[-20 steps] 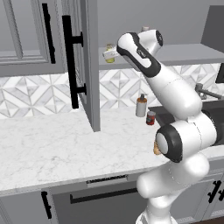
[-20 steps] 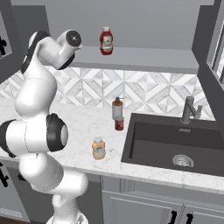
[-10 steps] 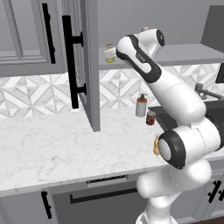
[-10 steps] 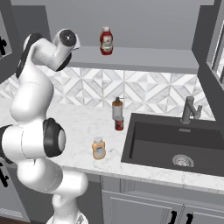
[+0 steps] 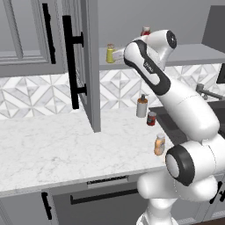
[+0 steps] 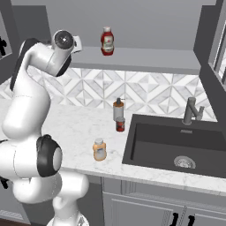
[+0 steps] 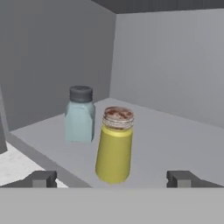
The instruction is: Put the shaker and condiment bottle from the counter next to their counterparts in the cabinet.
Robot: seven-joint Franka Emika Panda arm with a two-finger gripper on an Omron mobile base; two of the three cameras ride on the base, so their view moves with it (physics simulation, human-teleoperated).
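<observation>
The yellow-green shaker [image 7: 114, 148] stands upright on the grey cabinet shelf [image 7: 175, 131], close beside a pale blue shaker [image 7: 80, 116] with a dark grey cap. My gripper [image 7: 112, 178] is open, its fingertips on either side of the yellow shaker's base and just short of it, nothing held. From the left base view the shaker [image 5: 110, 53] sits at the shelf's left end with the gripper [image 5: 118, 55] right beside it. The orange condiment bottle [image 5: 159, 145] [image 6: 99, 149] stands on the counter [image 5: 52, 145] near the front edge. A red bottle [image 6: 107, 41] [image 5: 145, 31] stands further along the shelf.
The open cabinet door [image 5: 90, 66] with its black bar handle [image 5: 70, 61] hangs left of the shelf. A beige pump dispenser [image 6: 118, 109] and a small red can [image 6: 120, 124] stand by the dark sink [image 6: 176, 145] with its faucet [image 6: 192, 110].
The arm's lower joint has sunk and swung a little, while the hand stays at the shelf by the shaker. The jaws stay open.
</observation>
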